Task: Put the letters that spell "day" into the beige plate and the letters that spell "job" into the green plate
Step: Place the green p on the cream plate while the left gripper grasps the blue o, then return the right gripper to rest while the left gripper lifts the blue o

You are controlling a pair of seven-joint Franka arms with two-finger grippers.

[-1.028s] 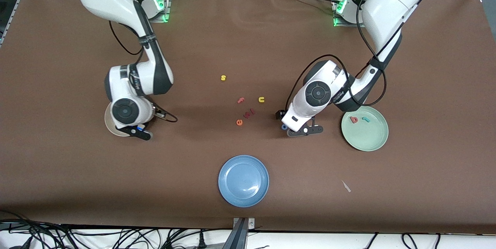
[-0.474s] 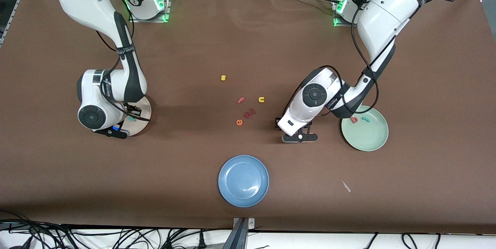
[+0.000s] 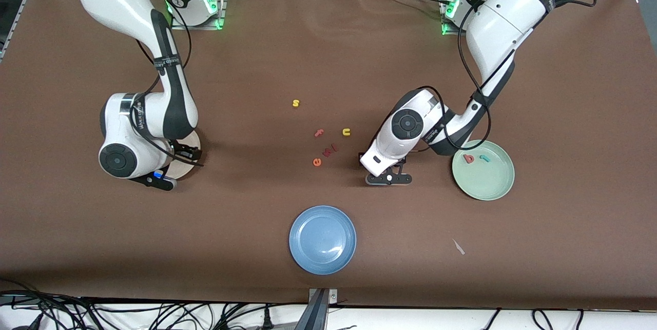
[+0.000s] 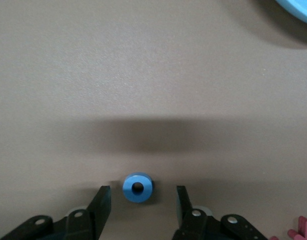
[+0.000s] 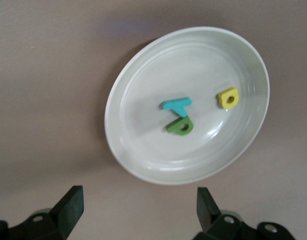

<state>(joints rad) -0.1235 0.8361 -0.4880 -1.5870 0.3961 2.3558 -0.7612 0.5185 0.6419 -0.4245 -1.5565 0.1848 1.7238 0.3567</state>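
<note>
1. The left end effector [image 4: 138, 207] is sitting low over the desk [image 3: 328, 53], between the loose letters in the middle and the green plate [image 3: 490, 186].
2. Its fingers [image 4: 101, 205] are standing partly apart on either side of the blue o [image 4: 138, 187], with a visible gap on each side, so nothing is being gripped.
3. The blue o is lying flat on the desk, just outside the green plate, toward the right arm's end from it.
4. The green plate is holding the salmon-pink b [image 3: 468, 158] and the teal j [image 3: 484, 157], side by side near the rim farthest from the front camera.
5. The right end effector [image 5: 138, 210] is hanging over the edge of the beige plate [image 5: 143, 165], fingers spread wide and holding nothing.
6. In the beige plate, the teal y [image 5: 176, 105] and the dark green d [image 5: 180, 126] are lying touching each other, and the yellow a [image 5: 228, 97] is resting apart from them.
7. Mid-desk, the yellow s [image 3: 295, 103], pink f [image 3: 319, 133], yellow u [image 3: 346, 132] and orange-red e [image 3: 317, 162] are lying scattered.
8. The blue plate [image 3: 323, 239] is sitting nearest the front camera.
</note>
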